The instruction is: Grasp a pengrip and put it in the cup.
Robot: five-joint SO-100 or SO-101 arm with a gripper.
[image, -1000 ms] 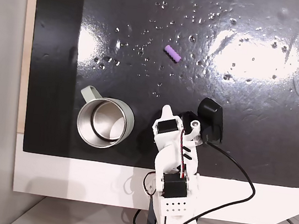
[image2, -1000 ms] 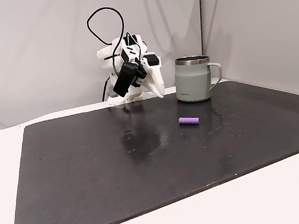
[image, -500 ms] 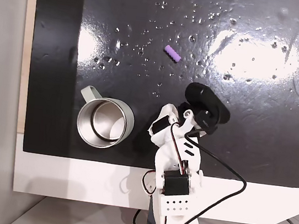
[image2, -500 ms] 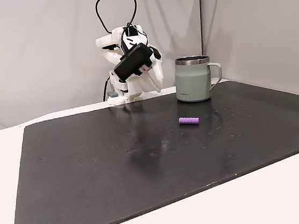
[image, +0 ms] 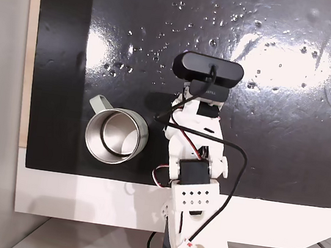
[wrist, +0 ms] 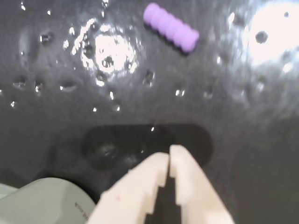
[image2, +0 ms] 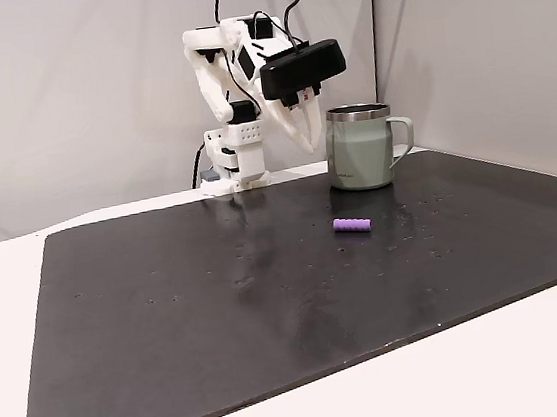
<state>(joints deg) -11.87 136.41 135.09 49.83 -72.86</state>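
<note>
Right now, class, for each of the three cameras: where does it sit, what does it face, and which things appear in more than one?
A fixed view: overhead, facing down on the black mat; arm over it.
A fixed view: low at the mat's far edge, facing the arm's base; raised claw.
Wrist view: on the arm, facing down; shut claw.
Shared: cup in both fixed views; pengrip in side and wrist.
</note>
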